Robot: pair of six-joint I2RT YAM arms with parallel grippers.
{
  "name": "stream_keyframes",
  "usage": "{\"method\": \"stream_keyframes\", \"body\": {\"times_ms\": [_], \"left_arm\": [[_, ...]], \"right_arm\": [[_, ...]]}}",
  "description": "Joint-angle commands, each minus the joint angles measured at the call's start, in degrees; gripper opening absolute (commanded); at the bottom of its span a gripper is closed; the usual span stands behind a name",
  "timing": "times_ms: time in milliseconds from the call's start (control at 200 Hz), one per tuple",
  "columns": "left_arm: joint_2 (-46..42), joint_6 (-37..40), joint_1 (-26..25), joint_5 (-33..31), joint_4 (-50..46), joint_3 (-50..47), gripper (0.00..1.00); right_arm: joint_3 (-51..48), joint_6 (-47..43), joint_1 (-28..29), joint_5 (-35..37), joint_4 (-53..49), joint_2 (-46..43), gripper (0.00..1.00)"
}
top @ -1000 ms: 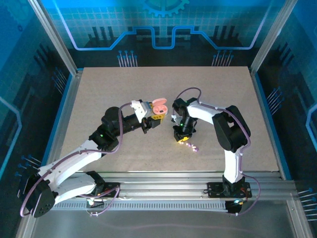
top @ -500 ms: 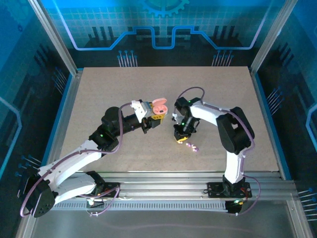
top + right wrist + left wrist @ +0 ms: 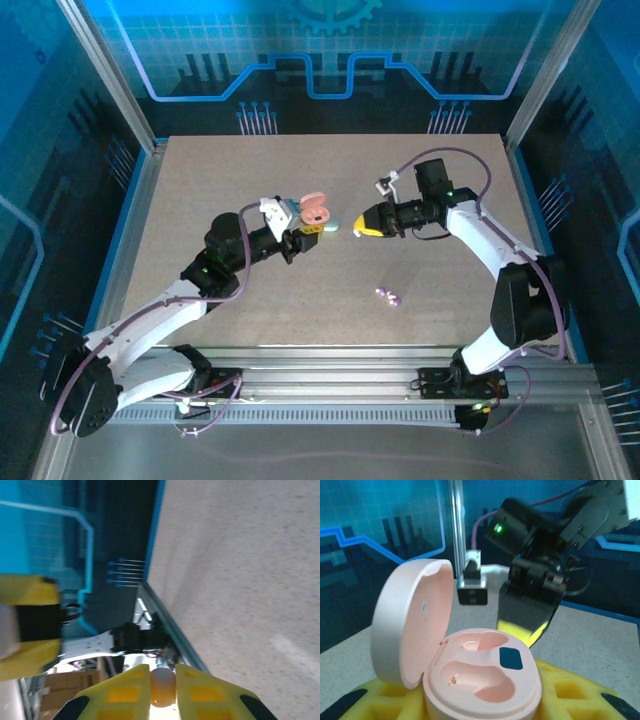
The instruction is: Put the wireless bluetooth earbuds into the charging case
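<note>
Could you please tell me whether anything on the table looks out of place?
Yes: two tiny lilac earbuds lie loose on the table, apart from the open pink case that the left gripper holds up. Both its wells look empty. The right gripper pinches a pale earbud.

The lower edge of the right wrist view cut off the right gripper [image 3: 163,682] just below its fingertips. The pale piece [image 3: 163,689] pinched there was too blurred to identify. At that frame's left edge, the left gripper [image 3: 20,622] was half cropped. In the left wrist view, the bottom edge cut off the charging case [image 3: 480,680] and the yellow fingers [image 3: 547,672] gripping it. The two earbuds [image 3: 387,296], lower centre of the top view, were too small to show shape.
</note>
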Motion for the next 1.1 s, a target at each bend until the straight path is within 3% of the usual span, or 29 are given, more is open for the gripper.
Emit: {"method": "stream_keyframes", "body": {"times_ms": [0, 325, 735, 1096], "left_arm": [[1.6, -1.4, 0.5, 0.8, 3.2, -0.9, 0.37], [4.9, 2.1, -1.2, 0.3, 7.2, -2.3, 0.37], [7.9, 3.3, -3.8, 0.1, 15.4, -3.4, 0.37], [7.9, 2.7, -4.0, 2.5, 13.9, -2.3, 0.37]], "right_arm": [[0.6, 3.3, -0.6, -9.8, 3.2, -2.6, 0.16], [3.2, 7.5, -0.1, -11.5, 4.5, -6.4, 0.16], [6.7, 7.8, 5.6, -2.5, 3.2, -7.2, 0.16], [8.1, 8.4, 7.0, 0.3, 4.3, -6.7, 0.16]]}}
